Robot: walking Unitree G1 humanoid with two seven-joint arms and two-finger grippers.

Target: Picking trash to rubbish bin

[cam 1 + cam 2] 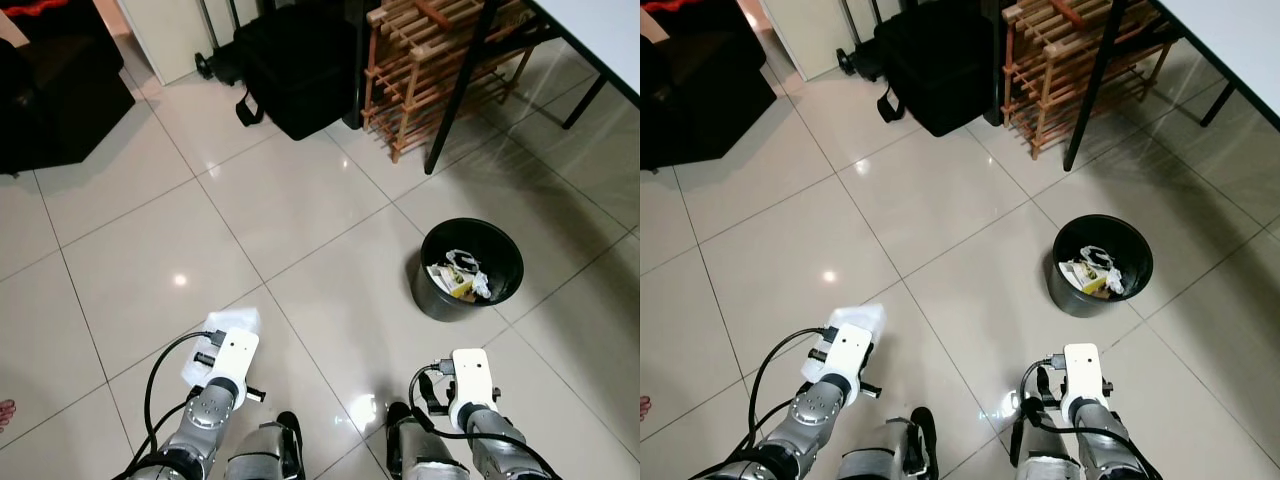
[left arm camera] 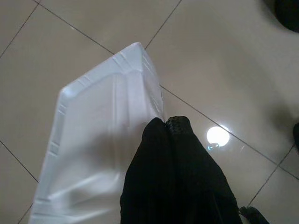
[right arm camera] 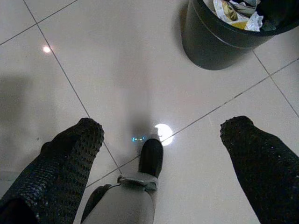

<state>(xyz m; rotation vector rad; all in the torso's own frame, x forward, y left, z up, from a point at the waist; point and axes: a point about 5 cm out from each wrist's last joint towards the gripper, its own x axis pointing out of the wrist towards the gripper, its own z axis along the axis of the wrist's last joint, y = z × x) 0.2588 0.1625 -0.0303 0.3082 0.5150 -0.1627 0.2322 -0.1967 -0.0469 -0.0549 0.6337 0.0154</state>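
Clamping a white ribbed foam tray — left gripper; right gripper spread apart.

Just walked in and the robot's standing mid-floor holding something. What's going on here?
The robot is clearing trash. Its left gripper is shut on a white foam tray, held above the tiled floor. The black rubbish bin, already holding some scraps, stands ahead to its right. The right gripper is open and carries nothing.

Silver arms carry white wrist blocks, looping black cables, and knobbly black fingers.
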